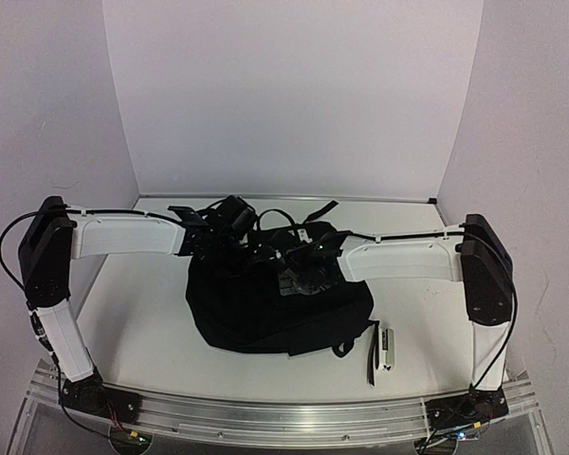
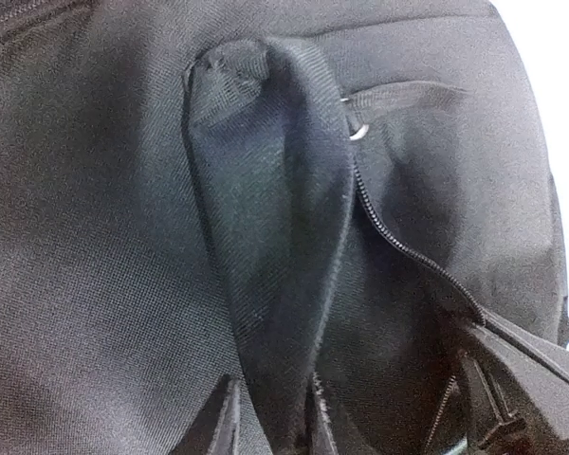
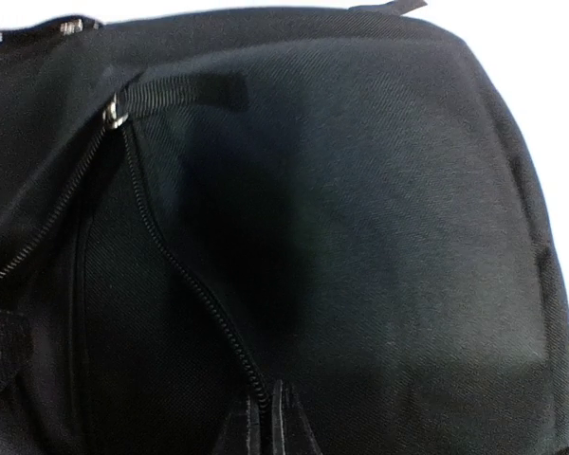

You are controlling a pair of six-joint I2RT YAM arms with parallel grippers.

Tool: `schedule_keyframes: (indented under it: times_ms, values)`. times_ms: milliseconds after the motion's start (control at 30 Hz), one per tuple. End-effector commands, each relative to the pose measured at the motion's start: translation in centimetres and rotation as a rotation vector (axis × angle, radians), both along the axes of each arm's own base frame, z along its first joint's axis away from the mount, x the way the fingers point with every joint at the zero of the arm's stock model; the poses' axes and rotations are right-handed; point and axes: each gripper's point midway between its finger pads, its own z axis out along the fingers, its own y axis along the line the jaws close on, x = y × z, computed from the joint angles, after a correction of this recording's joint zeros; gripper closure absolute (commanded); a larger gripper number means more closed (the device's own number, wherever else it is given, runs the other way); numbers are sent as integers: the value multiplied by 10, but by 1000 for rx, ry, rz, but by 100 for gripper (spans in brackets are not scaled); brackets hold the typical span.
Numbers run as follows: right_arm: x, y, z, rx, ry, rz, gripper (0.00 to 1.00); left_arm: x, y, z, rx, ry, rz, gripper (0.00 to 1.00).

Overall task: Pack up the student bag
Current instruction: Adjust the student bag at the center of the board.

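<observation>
The student bag point(image 1: 266, 303) lies in the middle of the tabletop point(image 1: 133, 322), at the centre of the top view. Its zipper point(image 3: 185, 284) is partly undone. The left hand point(image 2: 270, 427) pinches a raised fold point(image 2: 266, 190) of bag cloth. The right hand point(image 3: 268, 417) is pressed together right at the zipper edge. I think they are opening the bag's mouth. Next, both hands need to pull apart gently.

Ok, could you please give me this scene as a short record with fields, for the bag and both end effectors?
student bag: black, lying on the table, under both arms
zipper: partly open, two rows apart
left end effector: shut on a fold of the bag's fabric
right end effector: shut, tips at the zipper row
beside bag: small pale object, toward the right arm
</observation>
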Motion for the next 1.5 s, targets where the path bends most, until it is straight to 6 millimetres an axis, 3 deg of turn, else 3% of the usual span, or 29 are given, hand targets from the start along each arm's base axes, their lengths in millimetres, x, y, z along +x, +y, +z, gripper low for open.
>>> schedule_keyframes:
  times_ms: [0, 100, 200, 367, 467, 600, 867, 933, 1033, 1133, 1233, 1367, 1467]
  values:
    - [14, -14, 81, 141, -163, -96, 100, 3, -3, 38, -103, -52, -16, 68]
    - [12, -14, 98, 215, -188, -98, 100, 3, -4, 51, -131, -80, -36, 58]
    - [10, -18, 103, 262, -195, -103, 100, 2, -2, 61, -161, -112, -46, 50]
    - [10, -14, 94, 284, -166, -94, 100, -5, -15, 79, -276, -142, -114, 48]
    - [10, -11, 89, 288, -154, -90, 100, -10, -29, 85, -356, -136, -164, 57]
    - [10, -8, 91, 303, -153, -88, 100, -11, -35, 68, -354, -80, -166, 72]
    - [9, -7, 93, 318, -152, -79, 100, -4, -60, 37, -404, -21, -194, 85]
    - [9, -6, 92, 322, -151, -81, 100, -1, -64, 22, -390, 9, -179, 89]
    - [10, -6, 96, 339, -158, -89, 100, -1, -57, -7, -340, 57, -132, 91]
    - [11, -6, 105, 366, -175, -97, 100, -6, -39, -41, -252, 124, -56, 93]
    - [11, -7, 114, 384, -189, -92, 100, -10, -22, -62, -182, 159, 9, 93]
    - [7, -6, 118, 383, -187, -55, 100, -8, -22, -60, -173, 144, 0, 91]
    - [1, -9, 122, 393, -175, -33, 98, -2, -31, -31, -208, 72, -56, 82]
